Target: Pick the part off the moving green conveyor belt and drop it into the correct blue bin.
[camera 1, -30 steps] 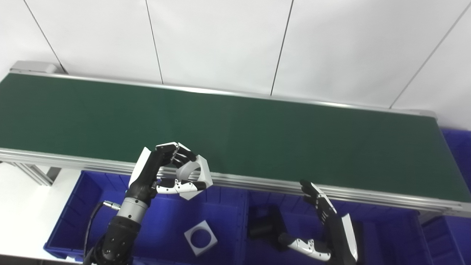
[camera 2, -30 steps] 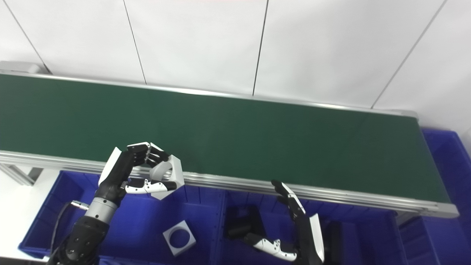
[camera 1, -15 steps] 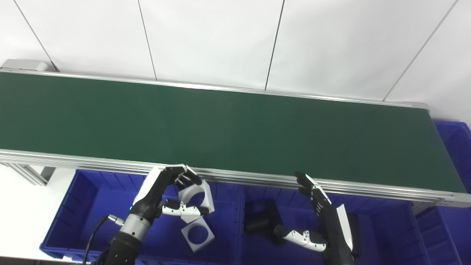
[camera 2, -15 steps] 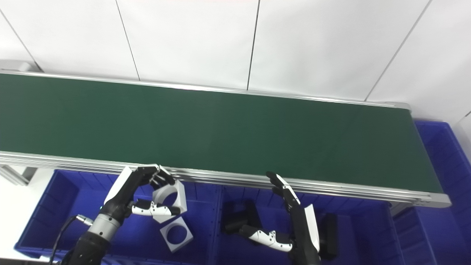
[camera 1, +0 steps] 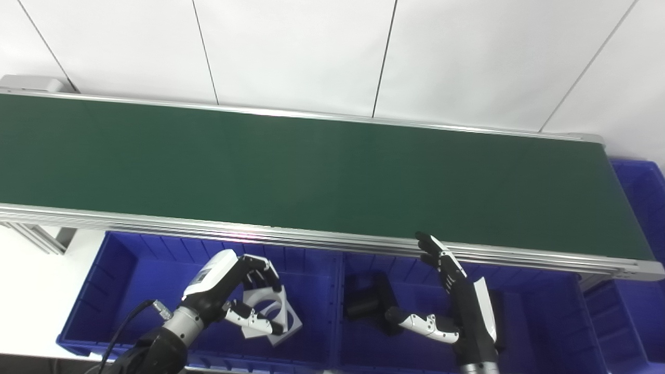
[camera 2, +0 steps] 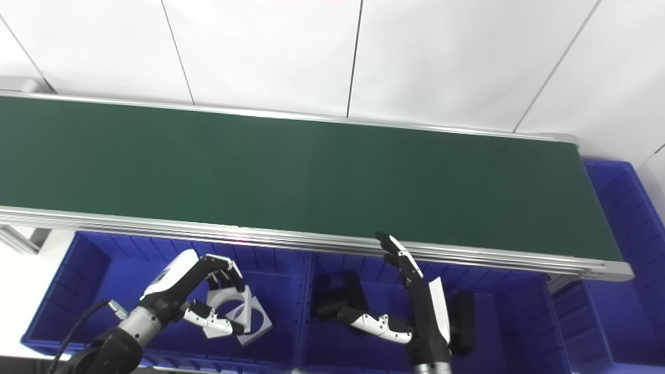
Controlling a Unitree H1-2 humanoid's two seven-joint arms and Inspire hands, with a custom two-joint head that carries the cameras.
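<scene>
The green conveyor belt [camera 1: 311, 171] runs across the view with no part on it. My left hand [camera 1: 234, 296] is shut on a white square part with a round hole [camera 1: 266, 310]. It holds the part low inside the left blue bin [camera 1: 119, 270], just above a second white part [camera 1: 290, 326] lying on the bin floor. My right hand [camera 1: 457, 296] is open and empty, fingers pointing up, over the middle blue bin [camera 1: 545, 322] near the belt's front rail.
Black parts [camera 1: 366, 306] lie in the middle bin beside my right hand. Another blue bin [camera 1: 644, 197] stands past the belt's right end. The belt's aluminium rail [camera 1: 156, 223] runs above the bins. A white wall is behind.
My left hand has come down from the belt's front edge into the left bin with the white part in it. The right hand has barely moved. The camera has shifted a little.
</scene>
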